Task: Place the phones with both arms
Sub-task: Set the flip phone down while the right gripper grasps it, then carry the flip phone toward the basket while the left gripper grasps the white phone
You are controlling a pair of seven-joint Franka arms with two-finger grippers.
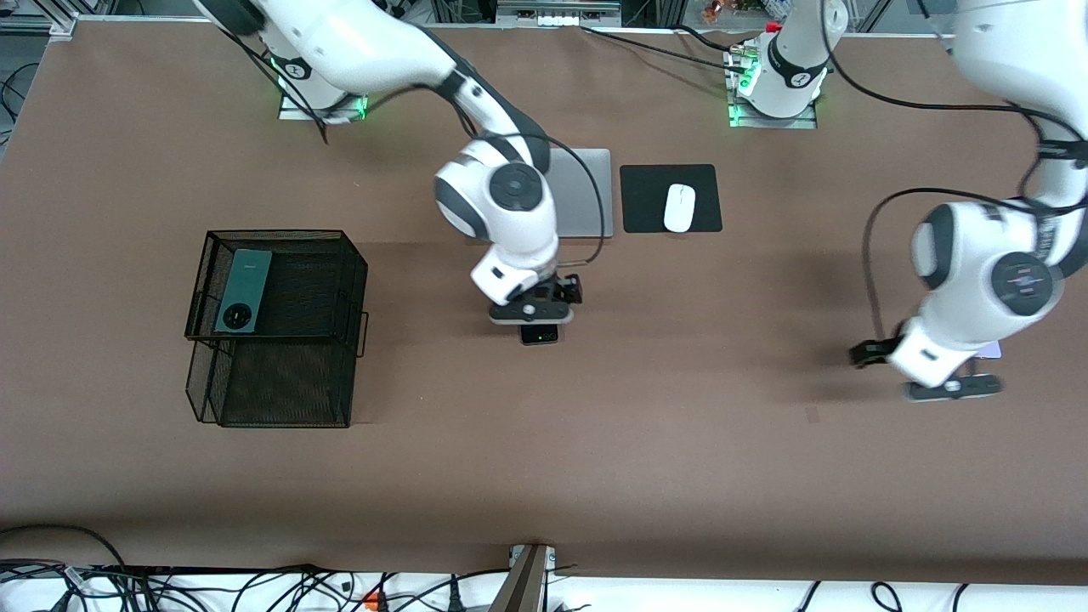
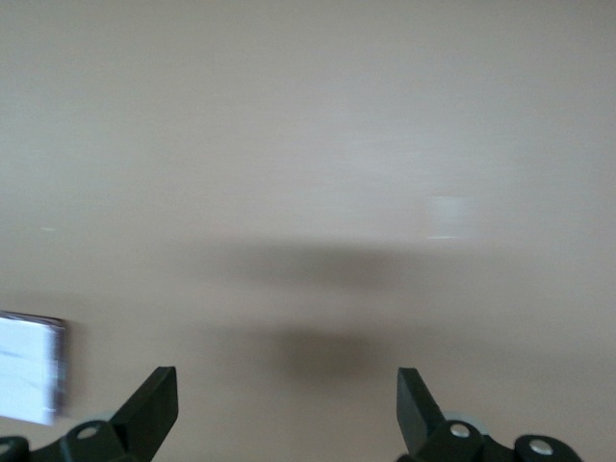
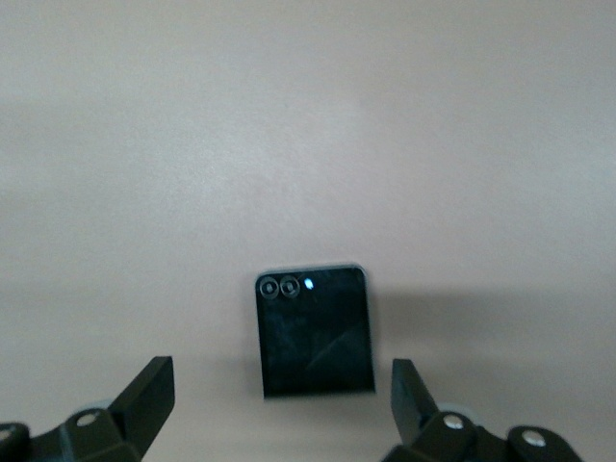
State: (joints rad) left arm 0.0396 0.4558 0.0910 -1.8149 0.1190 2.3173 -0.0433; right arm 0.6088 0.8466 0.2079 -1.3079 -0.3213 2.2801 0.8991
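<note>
Over the black phone (image 3: 315, 330) the right end effector (image 3: 279, 399) hangs spread — left end effector (image 2: 287, 409) spread over bare table.

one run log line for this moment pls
right gripper open over black phone | left gripper open beside white phone | green phone on basket

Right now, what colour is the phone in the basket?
Dark green phone, black camera ring; front view.
</note>
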